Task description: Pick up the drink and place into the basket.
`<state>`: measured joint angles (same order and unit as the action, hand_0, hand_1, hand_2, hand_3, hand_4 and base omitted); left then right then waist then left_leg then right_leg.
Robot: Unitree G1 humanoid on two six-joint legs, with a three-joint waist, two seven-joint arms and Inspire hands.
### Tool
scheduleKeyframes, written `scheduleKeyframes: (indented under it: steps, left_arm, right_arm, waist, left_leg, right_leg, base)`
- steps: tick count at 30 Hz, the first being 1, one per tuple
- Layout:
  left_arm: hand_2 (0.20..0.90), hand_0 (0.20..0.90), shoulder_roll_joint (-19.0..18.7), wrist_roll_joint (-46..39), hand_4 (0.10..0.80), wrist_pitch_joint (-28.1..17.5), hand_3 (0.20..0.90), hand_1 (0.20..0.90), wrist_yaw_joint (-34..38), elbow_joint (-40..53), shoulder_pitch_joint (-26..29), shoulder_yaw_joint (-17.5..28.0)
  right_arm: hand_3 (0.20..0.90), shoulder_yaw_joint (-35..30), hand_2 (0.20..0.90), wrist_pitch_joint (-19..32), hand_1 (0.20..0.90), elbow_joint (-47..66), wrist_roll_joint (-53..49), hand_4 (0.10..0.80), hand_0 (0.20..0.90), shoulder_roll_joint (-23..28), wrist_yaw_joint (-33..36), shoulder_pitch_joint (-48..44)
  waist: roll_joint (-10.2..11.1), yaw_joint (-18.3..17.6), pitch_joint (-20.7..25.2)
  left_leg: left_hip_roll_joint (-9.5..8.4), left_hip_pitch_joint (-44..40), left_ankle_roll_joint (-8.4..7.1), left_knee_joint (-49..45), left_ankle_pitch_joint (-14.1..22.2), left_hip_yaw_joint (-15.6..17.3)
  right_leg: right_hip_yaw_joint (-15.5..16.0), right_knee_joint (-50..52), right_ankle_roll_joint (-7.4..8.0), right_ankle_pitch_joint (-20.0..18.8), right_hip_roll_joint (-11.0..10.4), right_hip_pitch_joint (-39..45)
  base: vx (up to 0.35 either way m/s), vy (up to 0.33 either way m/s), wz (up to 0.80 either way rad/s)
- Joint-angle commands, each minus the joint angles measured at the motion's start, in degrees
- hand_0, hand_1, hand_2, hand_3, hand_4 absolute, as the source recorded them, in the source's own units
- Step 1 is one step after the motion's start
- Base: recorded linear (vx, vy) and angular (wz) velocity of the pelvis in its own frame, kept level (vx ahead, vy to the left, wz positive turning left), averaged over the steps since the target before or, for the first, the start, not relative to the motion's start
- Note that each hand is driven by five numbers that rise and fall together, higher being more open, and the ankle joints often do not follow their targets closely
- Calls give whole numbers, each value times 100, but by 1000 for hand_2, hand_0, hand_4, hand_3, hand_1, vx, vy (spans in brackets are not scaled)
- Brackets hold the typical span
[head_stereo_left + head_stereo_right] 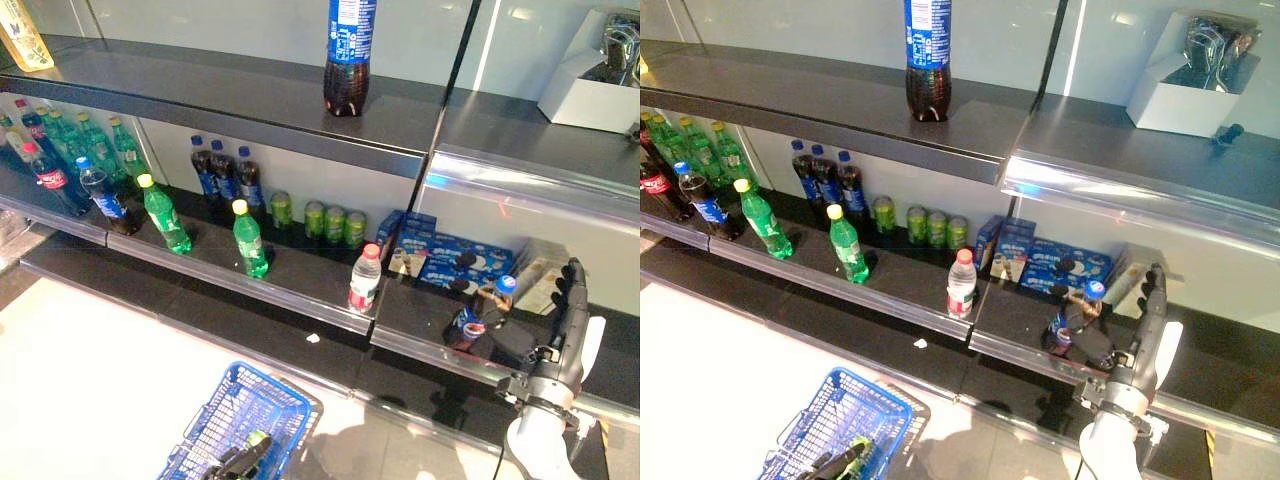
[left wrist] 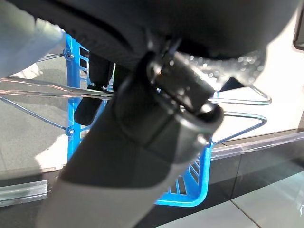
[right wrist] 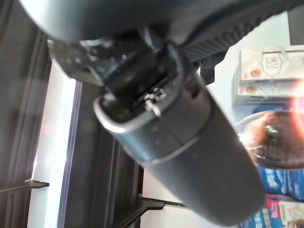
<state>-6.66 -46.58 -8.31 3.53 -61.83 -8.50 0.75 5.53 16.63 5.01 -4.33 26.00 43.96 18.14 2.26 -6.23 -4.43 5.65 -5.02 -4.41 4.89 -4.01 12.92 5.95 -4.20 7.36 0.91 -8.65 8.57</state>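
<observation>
A small dark cola bottle [image 1: 478, 312] with a blue cap stands upright on the lower shelf [image 1: 300, 280]; it also shows in the right eye view [image 1: 1070, 318], and its rounded base shows in the right wrist view [image 3: 275, 142]. My right hand [image 1: 566, 325] is open, fingers straight, just right of the bottle and apart from it. My left hand [image 1: 240, 460] is shut on the thin wire handles [image 2: 237, 102] of the blue basket [image 1: 225, 415], held low at the left. Something green [image 1: 258, 438] lies in the basket.
On the lower shelf stand a red-capped water bottle [image 1: 364, 280], green bottles [image 1: 250, 240], dark cola bottles [image 1: 225, 175], green cans [image 1: 320, 220] and blue snack boxes [image 1: 440, 255]. A large cola bottle [image 1: 348, 55] and a white box [image 1: 590, 85] stand on the upper shelf.
</observation>
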Motion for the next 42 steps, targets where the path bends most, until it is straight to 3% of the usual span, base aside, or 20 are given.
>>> scheduleKeyframes:
  steps: [1,8,20,33,42]
  left_arm:
    - [300,300,-260,291,100,-355,200,300,66,207,-257,-173]
    - [300,300,-228,82,100,-350,200,300,59,437,-342,-384]
    - [300,300,-236,-318,100,-370,200,300,351,895,-161,-793]
    - [300,300,-304,-524,100,-409,200,300,214,1157,-59,-1023]
    - [300,300,-362,-397,100,-288,200,300,156,1255,-153,-971]
  right_arm:
    - [900,-194,900,488,900,377,-94,800,900,333,181,-708]
    - [900,30,900,485,900,233,-275,800,900,366,141,-819]
    - [900,265,900,582,900,-453,-497,800,900,153,787,-1297]
    - [900,-207,900,1126,900,-985,-659,800,900,262,1206,-2031]
    - [900,-428,900,1217,900,-1156,-789,800,900,337,1165,-2257]
  waist:
    - [-71,288,-292]
    - [-202,253,-505]
    - [-339,278,-1005]
    - [-539,441,-1563]
    - [-617,600,-1699]
  left_leg:
    - [230,68,37,-1167,939,-162]
    - [220,232,5,-1485,987,-202]
    - [201,701,-10,-2067,1011,-336]
    - [127,1400,-46,-2678,753,-711]
    - [78,1488,-88,-2819,555,-906]
  right_leg:
    - [4,928,148,27,-223,-718]
    - [10,1198,59,154,-175,-877]
    - [88,1713,-97,283,-185,-1232]
    - [171,2293,-249,365,-218,-1701]
    - [270,2362,-272,363,-240,-1593]
  base:
    - [0,0,0]
    - [0,0,0]
    - [-5,-7,4]
    - [-33,-8,6]
    - [29,-3,10]
